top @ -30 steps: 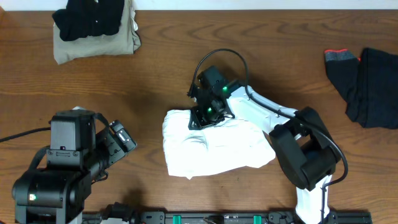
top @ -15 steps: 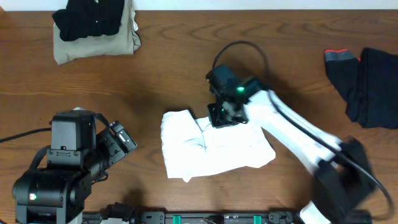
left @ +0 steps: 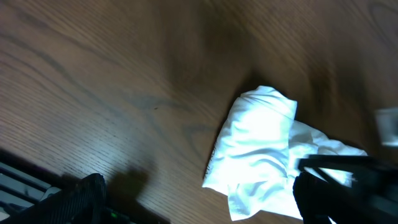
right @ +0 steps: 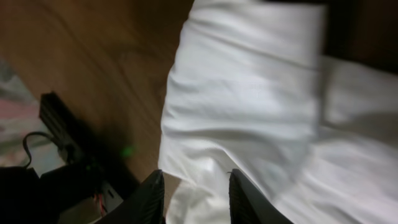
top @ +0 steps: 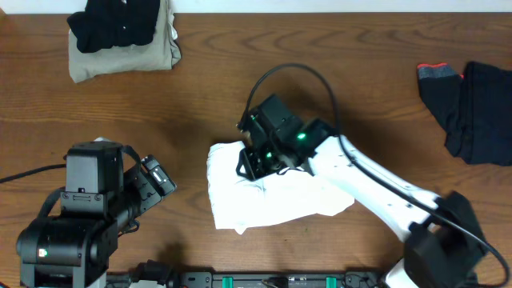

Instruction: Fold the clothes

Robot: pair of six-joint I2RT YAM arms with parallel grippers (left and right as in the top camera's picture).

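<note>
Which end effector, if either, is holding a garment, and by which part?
The left end effector holds nothing. The right end effector is raised above the white shirt near its upper left part, but whether it grips the cloth cannot be told.

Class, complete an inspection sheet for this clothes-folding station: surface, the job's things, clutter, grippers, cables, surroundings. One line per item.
Surface: wooden table, brown, bare grain showing.
Job's things: white shirt bundled at middle front; black garment stacked on khaki garment at far left; dark garments loose at right edge.
Clutter: nothing seen.
Grippers: left gripper open, empty, clear of the shirt; right gripper over the shirt's left part, jaws partly apart, no cloth seen pinched.
Cables: black cable loops above the right gripper.
Surroundings: pale strip beyond the far edge.
</note>
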